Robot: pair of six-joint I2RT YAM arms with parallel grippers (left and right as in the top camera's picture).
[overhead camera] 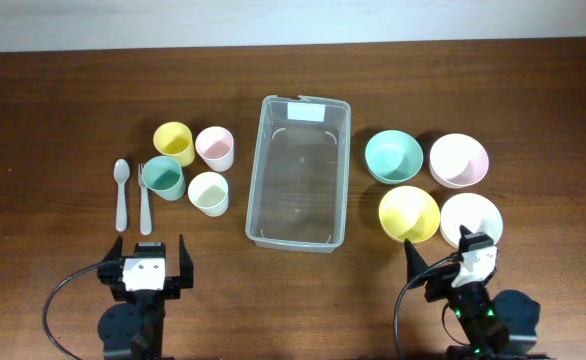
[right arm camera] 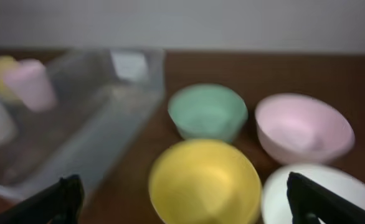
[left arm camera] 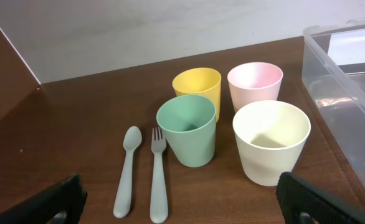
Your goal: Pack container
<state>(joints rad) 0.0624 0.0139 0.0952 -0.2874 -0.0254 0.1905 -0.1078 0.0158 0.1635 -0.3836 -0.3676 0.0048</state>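
Left & right jaws wide apart, empty. Risk: knocking neighbour cups (overhead camera: 163, 178) or bowls (overhead camera: 409, 213) on reach-in, b/c clustered tight; could also shove container (overhead camera: 299, 185) across desk (overhead camera: 53, 120).

Setting: robot manipulation bench, lab-type room. Evidence: bare dark wood-grain worktop (overhead camera: 53, 100) running to a plain pale wall (overhead camera: 273, 20) at the far edge; two robot arms mounted at the near edge, left arm (overhead camera: 138, 300) and right arm (overhead camera: 478, 300), each with a black cable (overhead camera: 61, 288) looping from its base. Tableware is pastel plastic: cups (overhead camera: 173, 143), bowls (overhead camera: 393, 155), spoon (overhead camera: 121, 195), fork (overhead camera: 144, 200), sorted in tidy groups either side of a clear container (overhead camera: 256, 170), laid out like test props
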